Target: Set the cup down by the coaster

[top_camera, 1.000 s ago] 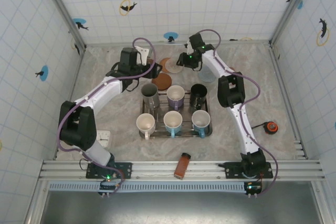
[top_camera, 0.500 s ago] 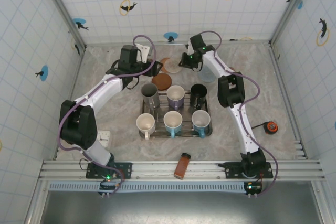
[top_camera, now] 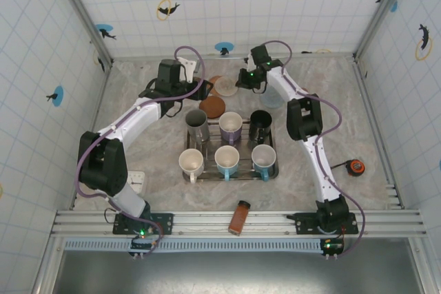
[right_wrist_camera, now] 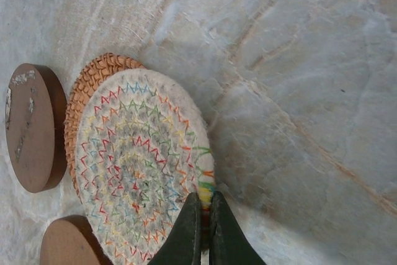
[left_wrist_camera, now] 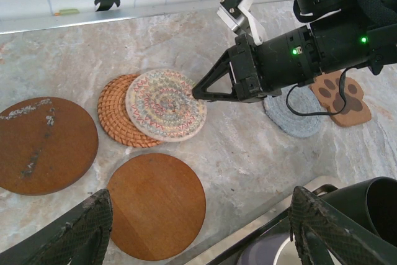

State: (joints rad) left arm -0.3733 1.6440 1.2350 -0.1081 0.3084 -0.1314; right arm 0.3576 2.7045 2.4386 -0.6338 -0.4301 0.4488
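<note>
A round woven coaster (right_wrist_camera: 142, 166) with coloured zigzag stitching lies partly on a wicker coaster (right_wrist_camera: 93, 76). My right gripper (right_wrist_camera: 203, 206) is shut on its near rim; it also shows in the top view (top_camera: 238, 86) and the left wrist view (left_wrist_camera: 197, 94). Several cups stand in a wire rack (top_camera: 275, 170), among them a steel cup (top_camera: 196, 120), a purple cup (top_camera: 231, 125) and a black cup (top_camera: 260, 122). My left gripper (left_wrist_camera: 198, 215) hangs open above a plain brown wooden coaster (left_wrist_camera: 156, 206), holding nothing.
More coasters lie at the back of the table: a dark brown disc (left_wrist_camera: 43, 144), a grey round one (left_wrist_camera: 294, 116) and a paw-shaped one (left_wrist_camera: 341, 98). An orange-brown bottle (top_camera: 239, 217) lies at the near edge, and an orange tape measure (top_camera: 355, 167) lies at the right.
The right gripper has closed on the rim of the stitched coaster. The left arm has barely moved.
</note>
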